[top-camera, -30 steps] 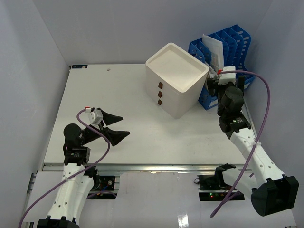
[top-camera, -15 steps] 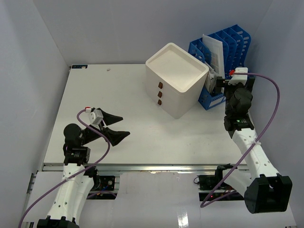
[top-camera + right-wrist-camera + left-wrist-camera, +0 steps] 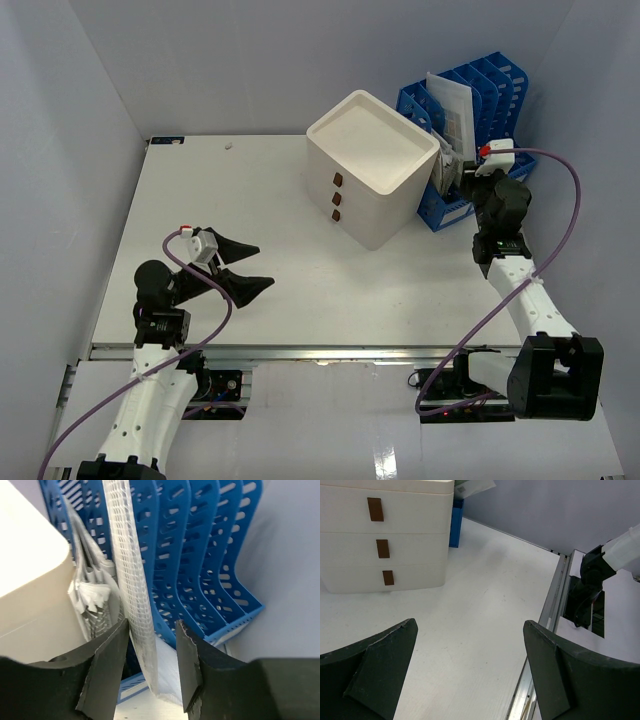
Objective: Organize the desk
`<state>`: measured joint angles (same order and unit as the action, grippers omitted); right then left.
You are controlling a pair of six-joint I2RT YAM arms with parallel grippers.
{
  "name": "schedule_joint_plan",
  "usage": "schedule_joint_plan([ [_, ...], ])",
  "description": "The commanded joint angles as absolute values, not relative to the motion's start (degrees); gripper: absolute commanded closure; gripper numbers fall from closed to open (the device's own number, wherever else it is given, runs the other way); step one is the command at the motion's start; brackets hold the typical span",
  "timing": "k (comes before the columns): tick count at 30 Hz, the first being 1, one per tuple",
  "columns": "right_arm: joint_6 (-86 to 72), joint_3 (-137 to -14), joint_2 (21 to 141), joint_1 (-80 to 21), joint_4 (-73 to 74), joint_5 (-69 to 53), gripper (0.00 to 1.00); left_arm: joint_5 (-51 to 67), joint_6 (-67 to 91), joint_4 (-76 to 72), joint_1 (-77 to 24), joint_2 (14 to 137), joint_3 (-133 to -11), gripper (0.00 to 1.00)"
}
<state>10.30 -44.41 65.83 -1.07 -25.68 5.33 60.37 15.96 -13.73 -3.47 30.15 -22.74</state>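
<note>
Desk [image 3: 190, 200], wide, flat, white, rectangular

Left arm [image 3: 150, 400] low at near-left corner, elbow folded, wrist turned rightward. Left gripper [image 3: 262, 265] level, fingers spread to full width. Right arm [image 3: 530, 300] stretched forward along right side, forearm angled up and away, wrist aimed far-left. Right gripper [image 3: 151, 625] partway apart, fingers near parallel, not clamped.

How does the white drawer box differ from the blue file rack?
The drawer box is white with solid walls; the file rack is blue and slotted. The drawer box has its drawers shut; the file rack is open-topped and holds papers. Both stand on the desk, side by side.
</note>
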Motion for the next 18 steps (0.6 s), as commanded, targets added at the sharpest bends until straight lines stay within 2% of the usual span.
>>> schedule_joint_plan([
  [1,11.96,-43.86,66.99,-0.7,-31.79,-2.1,0.64,60.29,15.22,-13.89,-3.78,30.15,-22.94,0.02],
  [4,12.39,-44.03,67.92,0.91,-31.82,-6.18,0.77,60.21,15.21,-13.63,-3.86,30.06,-23.02,0.02],
  [6,12.26,-44.21,68.33,1.29,-31.88,-7.48,0.82,60.12,15.1,-13.6,-3.87,30.04,-23.01,0.02],
  [12,11.58,-44.99,68.82,2.65,-33.02,-11.9,0.87,60.12,15.03,-13.44,-3.87,30.06,-23.03,0.02],
  [18,9.18,-39.92,68.38,4.19,-46.32,-17.69,0.9,60.2,14.97,-13.36,-3.87,30.41,-23.03,0.02],
])
